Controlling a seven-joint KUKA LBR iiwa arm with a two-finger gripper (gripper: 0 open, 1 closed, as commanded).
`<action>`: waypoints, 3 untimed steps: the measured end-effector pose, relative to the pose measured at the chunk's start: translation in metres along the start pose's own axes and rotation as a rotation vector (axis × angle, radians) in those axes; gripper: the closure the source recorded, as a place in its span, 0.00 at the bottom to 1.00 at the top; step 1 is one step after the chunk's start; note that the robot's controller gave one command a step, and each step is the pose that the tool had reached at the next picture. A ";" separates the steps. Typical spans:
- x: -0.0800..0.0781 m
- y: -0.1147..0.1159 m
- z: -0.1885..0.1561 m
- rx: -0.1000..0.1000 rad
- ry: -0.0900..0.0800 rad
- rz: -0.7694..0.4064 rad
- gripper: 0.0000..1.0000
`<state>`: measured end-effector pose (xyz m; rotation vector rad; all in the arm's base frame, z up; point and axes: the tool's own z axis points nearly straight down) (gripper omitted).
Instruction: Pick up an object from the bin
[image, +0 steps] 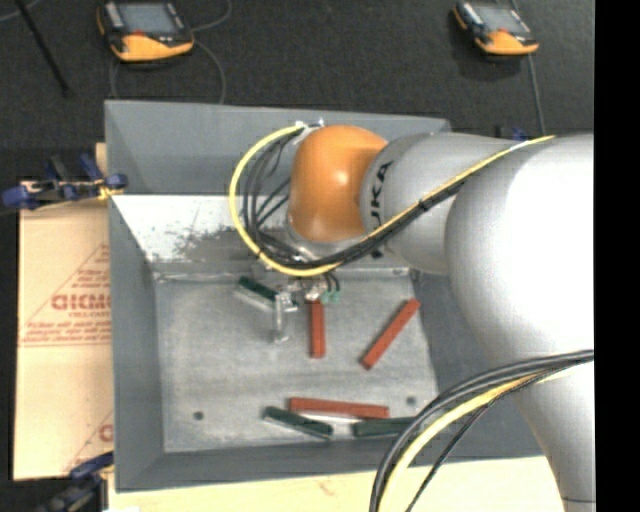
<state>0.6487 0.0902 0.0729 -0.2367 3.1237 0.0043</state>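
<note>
My gripper (283, 318) hangs below the orange wrist cover, low over the bin floor in its back middle part. A short red stick (316, 332) lies upright in the view just right of it, close beside the gripper. A dark green stick (254, 290) lies slanted just left of and behind the gripper, near the back wall. Whether the gripper touches either stick I cannot tell.
Another red stick (389, 335) lies slanted further right. Near the front wall lie a long red stick (338, 407) and two dark green sticks (298, 423) (385, 428). The arm covers the bin's right side.
</note>
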 end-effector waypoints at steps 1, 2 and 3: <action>0.000 0.000 0.000 0.000 0.000 0.001 1.00; -0.003 0.000 -0.040 0.000 0.000 0.002 1.00; -0.006 -0.001 -0.113 0.002 -0.005 0.003 1.00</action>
